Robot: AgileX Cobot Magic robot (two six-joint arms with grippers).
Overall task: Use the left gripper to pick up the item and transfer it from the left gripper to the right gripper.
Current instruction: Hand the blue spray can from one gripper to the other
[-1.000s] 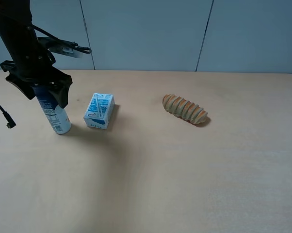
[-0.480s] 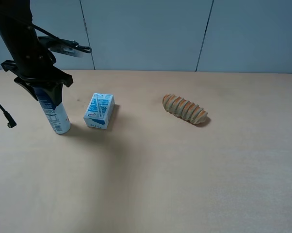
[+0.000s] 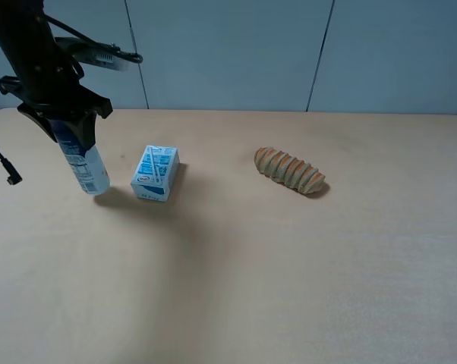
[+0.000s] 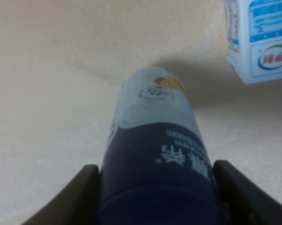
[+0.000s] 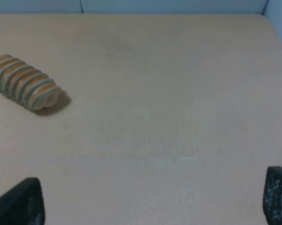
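Left gripper [image 3: 67,129]: we have it clamped on the dark blue upper part of the bottle [image 3: 88,168], one jaw on either side, at the far left of the counter [image 3: 289,288].
Bottle: it hangs from that grip at a lean, with its white base angled toward the milk carton [image 3: 156,173]. From the shadow beneath we judge the base to be just off the counter, though we cannot be sure.
Neighbours: the carton sits just beside the bottle's base without touching it, and the bread roll [image 3: 289,170] lies well apart, toward the middle.
Right gripper [image 5: 148,201]: its jaws are spread wide with nothing between them, above bare counter near the roll. The high camera does not show it.
Step in hand: lifting the bottle clear, as we judge it.
Doing it well: we should rise straight up before travelling sideways, so the leaning base clears the carton. A firm hold matters, since a high grip lets the body swing. At the middle we should offer the white lower body, and let go only once the right gripper has closed.
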